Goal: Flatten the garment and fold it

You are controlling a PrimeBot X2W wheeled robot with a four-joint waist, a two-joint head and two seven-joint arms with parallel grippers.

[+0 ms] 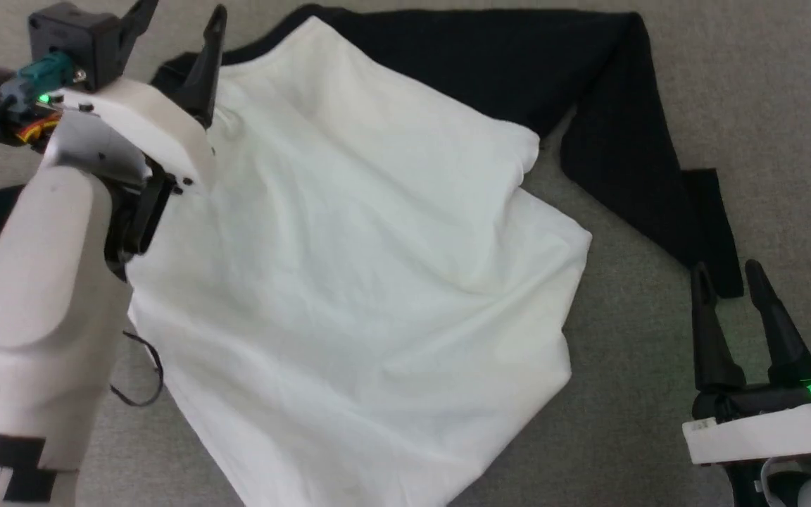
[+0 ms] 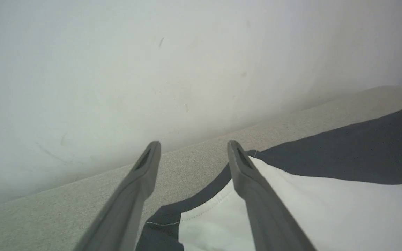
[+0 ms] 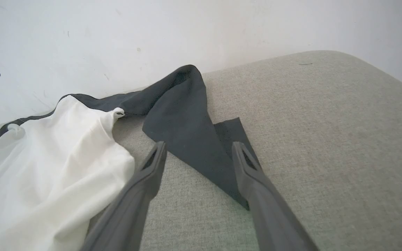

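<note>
- The shirt [image 1: 349, 282] is laid on the grey padded surface [image 1: 764, 105], its white body rumpled and one black sleeve [image 1: 624, 141] bent at the far right.
- The left gripper [image 1: 184, 10] is held wide and empty over the far-left collar edge.
- The right gripper [image 1: 726, 269] is held wide and empty, near right, beside the cuff.

I count one garment [image 1: 349, 282], centre of frame, two black sleeves [image 1: 617, 141], one left gripper [image 1: 181, 8] upper left, one right gripper [image 1: 726, 269] lower right, four fingers [image 1: 709, 338] in all
</note>
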